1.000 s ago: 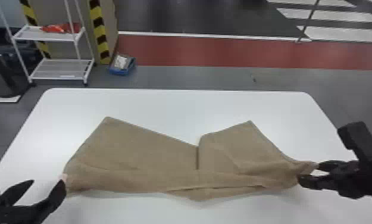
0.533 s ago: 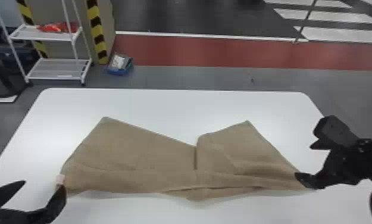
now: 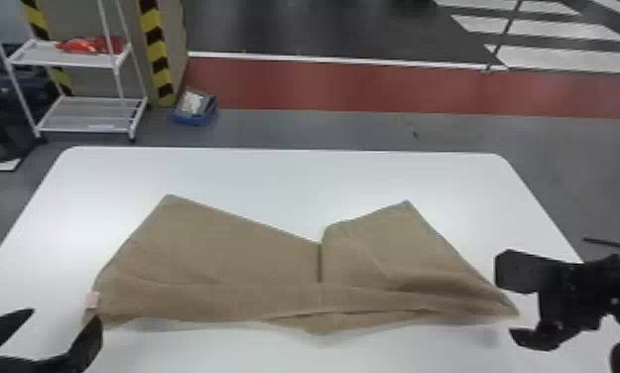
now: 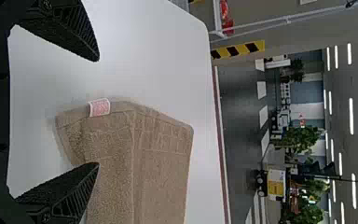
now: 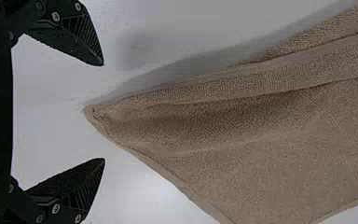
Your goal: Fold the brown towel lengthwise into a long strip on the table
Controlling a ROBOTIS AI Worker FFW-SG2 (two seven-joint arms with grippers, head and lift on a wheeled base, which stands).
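Towel (image 3: 224, 263): brown, lying folded over on the white bench (image 3: 274, 173), spread across its middle
Long axis: side to side, left to right across the bench
Pointing: the right end narrows to a sharp tip; two wide corners aim at the far edge, a deep notch between them
Near edge: layered and rumpled, with a shallow point bulging towards the robot around the middle
Left end: blunt, with a small pink and white tag (image 3: 93, 300)
Open room: a broad strip behind the towel, deepest at the notch; bare bench also beside both ends and along the near side
Left claw (image 3: 65, 315): spread, at the near left corner by the tag; contact is hard to tell
Right claw (image 3: 506, 303): spread, beside the sharp tip, fingers clear of the cloth
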